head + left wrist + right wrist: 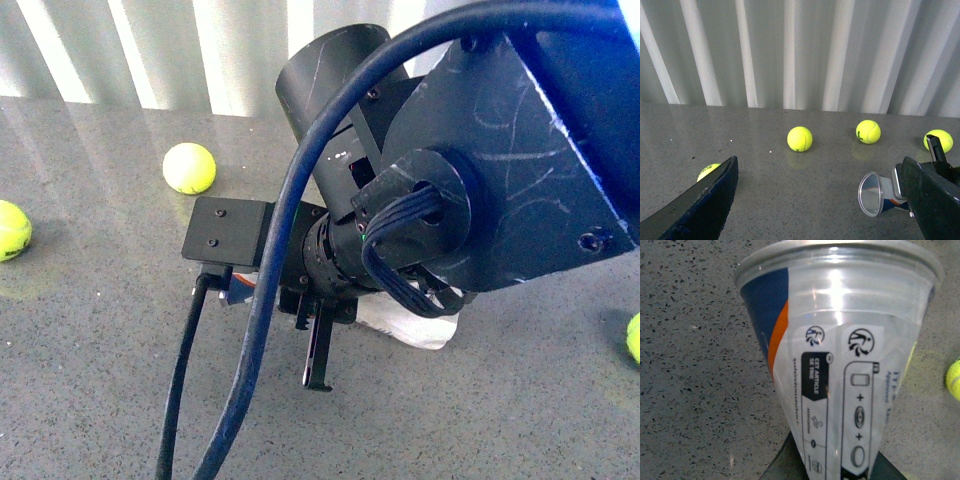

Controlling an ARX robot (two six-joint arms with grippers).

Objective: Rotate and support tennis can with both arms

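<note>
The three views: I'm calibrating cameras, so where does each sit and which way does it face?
Front: on the body, facing across the table to the ribbed wall; the right arm fills it.
Left wrist: behind the open left gripper, which frames it; faces that wall over balls and the can.
Right wrist: close on the can, right gripper shut at its base.
Shared: both wrist views show the can.

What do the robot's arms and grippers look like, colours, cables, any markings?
The right arm is matte black with scuffed flat plates, a blue edge, a thick dark cable looping over it and a bundle of thin wires. The left gripper has broad black wedge-shaped jaws with bluish worn edges.
</note>
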